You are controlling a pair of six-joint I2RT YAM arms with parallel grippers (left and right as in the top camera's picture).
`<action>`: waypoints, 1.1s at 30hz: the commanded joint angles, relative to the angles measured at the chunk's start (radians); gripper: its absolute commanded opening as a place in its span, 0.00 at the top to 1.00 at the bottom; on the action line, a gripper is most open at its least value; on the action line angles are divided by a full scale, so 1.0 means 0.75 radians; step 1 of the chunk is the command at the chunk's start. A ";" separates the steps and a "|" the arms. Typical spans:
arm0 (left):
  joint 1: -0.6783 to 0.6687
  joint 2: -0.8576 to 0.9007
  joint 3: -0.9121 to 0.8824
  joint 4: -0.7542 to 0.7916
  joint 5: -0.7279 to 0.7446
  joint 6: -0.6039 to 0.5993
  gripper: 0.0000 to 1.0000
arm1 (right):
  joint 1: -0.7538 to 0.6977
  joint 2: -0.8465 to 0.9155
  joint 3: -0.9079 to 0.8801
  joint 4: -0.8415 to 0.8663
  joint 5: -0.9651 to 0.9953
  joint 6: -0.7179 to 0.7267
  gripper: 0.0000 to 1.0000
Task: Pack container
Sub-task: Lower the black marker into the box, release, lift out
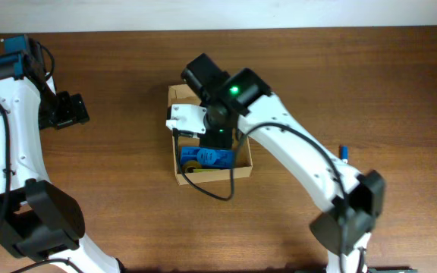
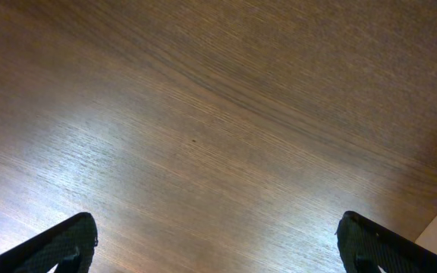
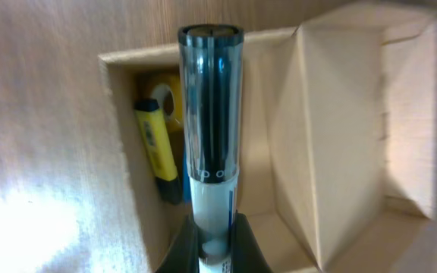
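The container point(image 1: 243, 162) is a tan cardboard box at the table's middle, open on top. It also shows in the right wrist view point(image 3: 340, 114). Inside lie a blue flat case point(image 1: 212, 158), a roll of yellow tape point(image 1: 193, 165) and a yellow highlighter point(image 3: 156, 144). My right gripper point(image 3: 215, 246) is shut on a marker point(image 3: 212, 114) with a dark clear cap and a white barrel, held over the box's opening. My left gripper point(image 2: 218, 243) is open and empty above bare wood at the far left point(image 1: 70, 111).
A small blue pen point(image 1: 344, 152) lies on the table right of the box. The right arm spans from the box to the front right. The table's far edge point(image 1: 279, 27) runs along the top.
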 commanded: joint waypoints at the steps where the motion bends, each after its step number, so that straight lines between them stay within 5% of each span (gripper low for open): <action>1: 0.003 -0.017 -0.005 -0.001 0.003 0.021 0.00 | 0.003 0.092 0.008 -0.002 0.061 -0.066 0.96; 27: 0.003 -0.017 -0.005 -0.001 0.003 0.021 0.00 | 0.003 0.427 0.007 0.018 -0.010 -0.100 0.96; 28: 0.003 -0.017 -0.005 -0.001 0.003 0.021 0.00 | 0.003 0.427 0.007 0.019 -0.010 -0.093 0.92; 29: 0.003 -0.017 -0.005 -0.001 0.003 0.021 0.00 | 0.003 0.427 0.007 0.018 -0.009 -0.079 0.61; 33: 0.003 -0.017 -0.005 -0.001 0.003 0.021 0.00 | 0.003 0.426 0.008 -0.002 -0.005 -0.048 0.57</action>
